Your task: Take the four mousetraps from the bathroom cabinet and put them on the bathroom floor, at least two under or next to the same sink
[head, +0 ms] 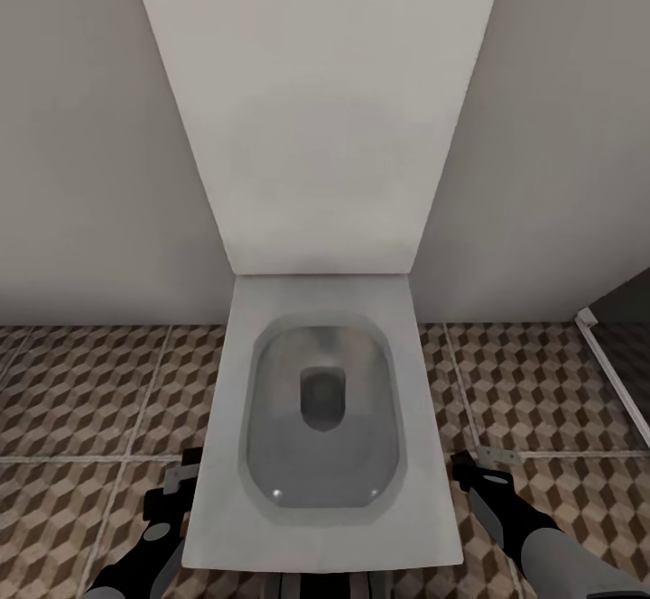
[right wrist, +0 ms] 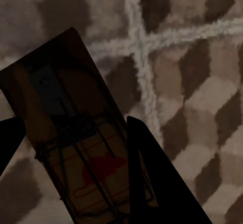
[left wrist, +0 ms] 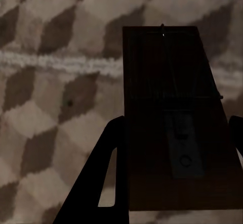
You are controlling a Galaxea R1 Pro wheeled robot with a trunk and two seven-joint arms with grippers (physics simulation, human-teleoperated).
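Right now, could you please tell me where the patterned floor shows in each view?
Head view: floor along the bottom, both sides of the toilet.
Left wrist view: behind the left mousetrap.
Right wrist view: behind the right mousetrap.
Shared landmark: pale grout lines.

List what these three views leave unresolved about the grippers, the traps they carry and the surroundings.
- Left gripper, head view: partly hidden behind the toilet; its mousetrap is dark in the left wrist view, wire details unreadable.
- Right gripper, head view: trap too small; the other mousetrap runs off the right wrist picture's edge.
- Bathroom floor: toilet covers the middle.
- Dark panel: cut by the edge, unidentifiable.
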